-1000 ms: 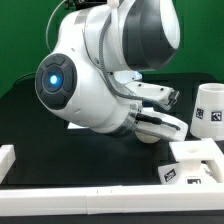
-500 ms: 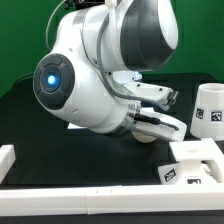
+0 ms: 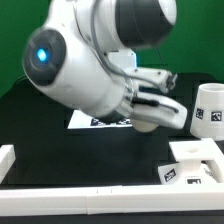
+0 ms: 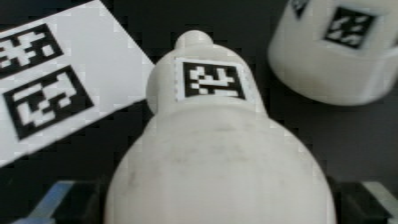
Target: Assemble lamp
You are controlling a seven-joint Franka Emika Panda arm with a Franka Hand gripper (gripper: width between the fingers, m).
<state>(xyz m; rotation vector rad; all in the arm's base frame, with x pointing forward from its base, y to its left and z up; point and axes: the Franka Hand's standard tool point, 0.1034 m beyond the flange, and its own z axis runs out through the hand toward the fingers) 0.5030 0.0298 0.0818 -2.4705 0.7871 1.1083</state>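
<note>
- Exterior view: the robot arm point(image 3: 85, 70) fills the left and middle of the scene above the black table point(image 3: 40, 135). Its bulk hides much of the table surface behind it.
- The pincer point(image 3: 150, 108) hangs at the arm's right end, above the table. The white bulb shows beneath its jaws.
- The marker board point(image 3: 95, 121) lies flat on the table beneath the arm, which screens most of it.
- The lamp's shade point(image 3: 210, 108) stands upright at the far right, apart from the pincer, with two tags facing the camera.
- The lamp's base point(image 3: 195, 152) stands upright at the near right, well apart from the pincer, with tags on its near side.
- A white rail point(image 3: 70, 197) runs along the near edge of the table.
- Wrist view: the pincer point(image 4: 214, 200) is clenched on the bulb point(image 4: 214, 130). The bulb's wide body sits between the two dark fingers point(image 4: 54, 205), and its narrow tagged end points away from the wrist.
- The bulb blocks most of this view. The shade point(image 4: 347, 50) stands just beyond its tagged end on one side, not touching it. The marker board point(image 4: 54, 80) lies on the other side, with two tags showing.
</note>
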